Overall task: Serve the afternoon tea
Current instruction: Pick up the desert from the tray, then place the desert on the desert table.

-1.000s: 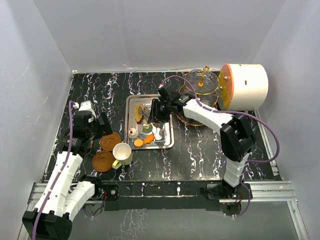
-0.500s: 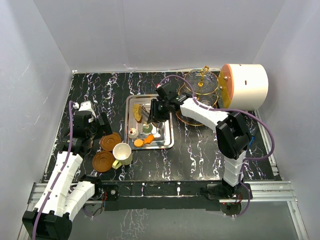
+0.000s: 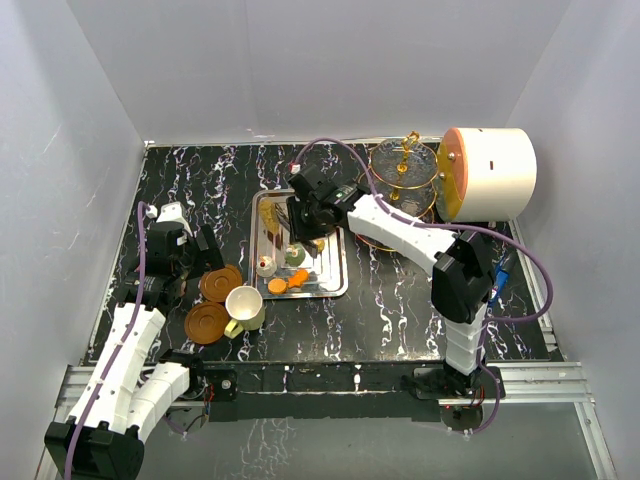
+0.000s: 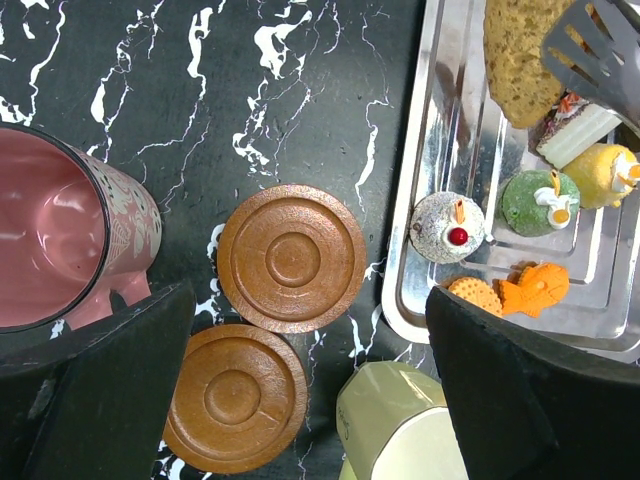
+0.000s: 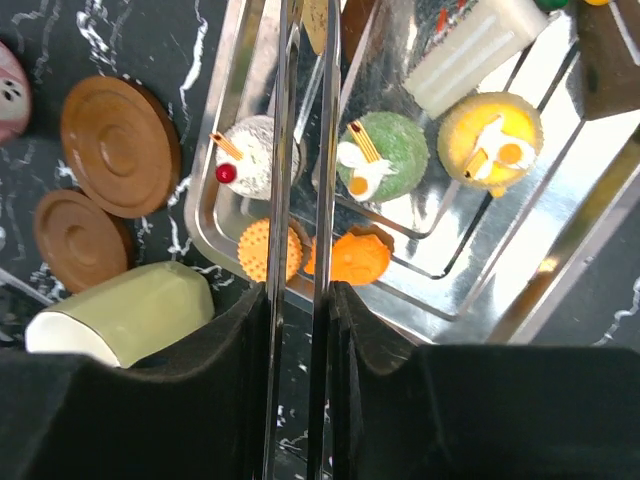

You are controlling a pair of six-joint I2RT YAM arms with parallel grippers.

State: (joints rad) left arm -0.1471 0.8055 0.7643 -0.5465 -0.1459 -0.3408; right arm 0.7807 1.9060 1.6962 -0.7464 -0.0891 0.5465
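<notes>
The steel tray (image 3: 338,272) lay mid-table (image 3: 395,310) and held every cake in view: a white cake (image 4: 448,226) topped with a red cherry, a green cake (image 4: 538,202), a yellow cake (image 4: 608,172), two orange cakes (image 4: 535,288) at the near rim, a pale slice (image 4: 578,132) and a brown spongy cake (image 4: 522,55) at the far end. The right tool (image 5: 298,292) was clamped narrow on steel tongs (image 4: 600,45), whose two blades ran close together above the tray, crossing between the white and green cakes in the right wrist view; whether their tip touched a cake could not be told. Left of the tray two saucers (image 4: 292,258) lay flat on the table, edge to edge. The cream cup (image 3: 246,305) stood just beside the nearer saucer, between it and the tray. The left tool (image 4: 308,298) hung wide open above the saucers, gripping nothing, and the maroon cup (image 4: 55,240), pink inside with a pale pattern outside, sat at its left finger (image 4: 100,400). The stand (image 3: 403,168) stood at the far right, just beside the cylinder (image 3: 495,172), whose small dark mark was too small to read
</notes>
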